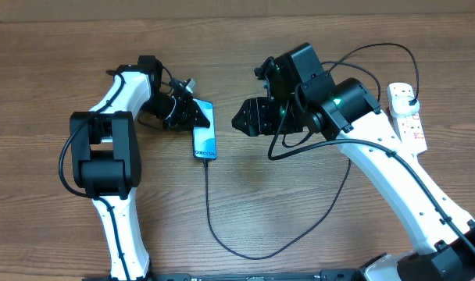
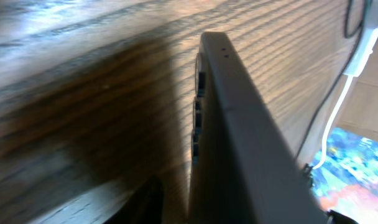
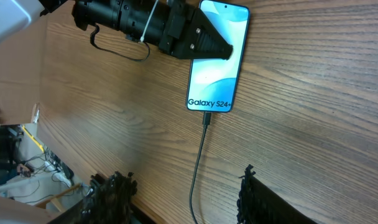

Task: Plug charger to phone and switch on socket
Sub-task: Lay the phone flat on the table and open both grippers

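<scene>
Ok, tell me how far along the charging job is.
Done: the cable is plugged into the phone. In hand: the left gripper sits on the phone; the right gripper is open beside it. Left: the power strip switch, with neither gripper near it.

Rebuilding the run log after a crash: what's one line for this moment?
charger: tip in phone | left gripper: at phone | right gripper: open, clear | socket: untouched

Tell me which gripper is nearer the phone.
Left. The left gripper overlaps the phone's upper left edge; whether it grips is unclear. The right gripper hovers apart on the phone's right, jaws open.
</scene>
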You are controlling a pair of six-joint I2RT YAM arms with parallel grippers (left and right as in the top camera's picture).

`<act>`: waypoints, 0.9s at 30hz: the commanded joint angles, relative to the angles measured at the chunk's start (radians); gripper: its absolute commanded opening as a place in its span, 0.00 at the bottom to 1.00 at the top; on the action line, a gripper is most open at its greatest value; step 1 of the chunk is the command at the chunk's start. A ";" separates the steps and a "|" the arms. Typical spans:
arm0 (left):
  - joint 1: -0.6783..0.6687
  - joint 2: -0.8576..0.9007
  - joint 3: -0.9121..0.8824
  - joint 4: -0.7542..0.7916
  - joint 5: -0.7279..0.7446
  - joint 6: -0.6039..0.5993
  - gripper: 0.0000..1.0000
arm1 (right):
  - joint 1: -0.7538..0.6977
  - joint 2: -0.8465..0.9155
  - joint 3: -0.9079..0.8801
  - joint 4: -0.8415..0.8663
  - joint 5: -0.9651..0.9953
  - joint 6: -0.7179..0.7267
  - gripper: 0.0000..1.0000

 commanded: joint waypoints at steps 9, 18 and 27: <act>-0.008 0.003 0.002 -0.004 -0.051 0.004 0.68 | -0.003 -0.023 0.012 -0.010 0.011 -0.003 0.57; -0.008 0.003 0.002 -0.016 -0.074 0.004 0.57 | -0.003 -0.023 0.012 -0.017 0.011 -0.003 0.57; -0.008 0.003 0.002 -0.016 -0.074 -0.008 0.49 | -0.003 -0.023 0.012 -0.024 0.014 -0.003 0.57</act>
